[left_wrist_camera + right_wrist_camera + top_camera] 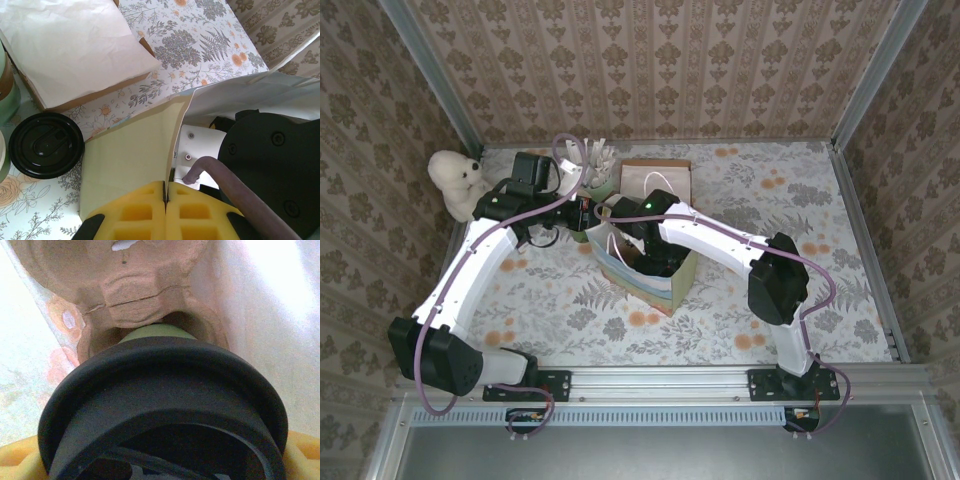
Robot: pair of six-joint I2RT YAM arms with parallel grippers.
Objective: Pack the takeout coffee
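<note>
The takeout coffee (160, 385), a green cup under a black round lid, is held from above by my right gripper (160, 462); its yellow fingers (17, 460) show on either side of the lid. The cup hangs inside the paper bag (672, 287), just above a pocket of a brown pulp cup carrier (135, 295). In the top view my right gripper (655, 262) reaches down into the bag's mouth. My left gripper (166, 187) is shut on the bag's cream rim (130, 155), holding it at the bag's far left corner (588, 212).
A second black-lidded cup (46, 145) stands on the table left of the bag. A cardboard box lined with white paper (75, 45) lies behind it. A holder of white sticks (592, 160) and a white teddy bear (455, 180) sit at the back left.
</note>
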